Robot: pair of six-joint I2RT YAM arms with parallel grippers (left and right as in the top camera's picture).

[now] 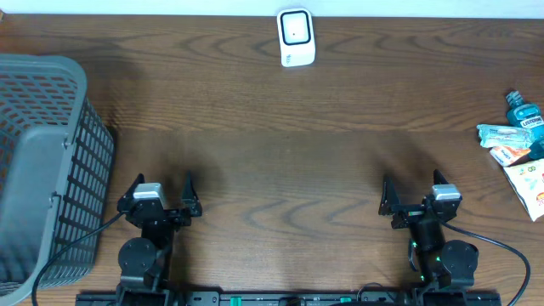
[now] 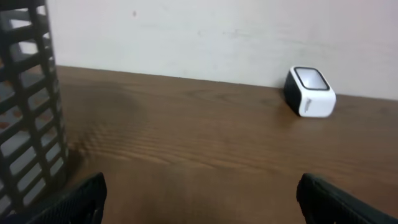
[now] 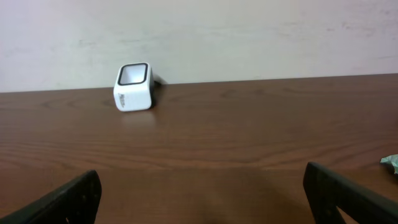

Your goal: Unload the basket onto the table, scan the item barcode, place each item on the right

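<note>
At the table's (image 1: 289,153) left edge stands a grey slatted basket (image 1: 89,170), its wall just beside the left gripper (image 1: 162,185), whose jaws are spread wide with nothing between them, near the front edge. A broad stretch of wood runs from both arms to the white barcode scanner (image 1: 296,37), set at the far edge against the wall. The right gripper (image 1: 410,185) also sits at the front, jaws wide apart and holding nothing. Well to its right, crowding the table's right edge, lie a blue bottle (image 1: 524,116) and several packets (image 1: 510,136).
</note>
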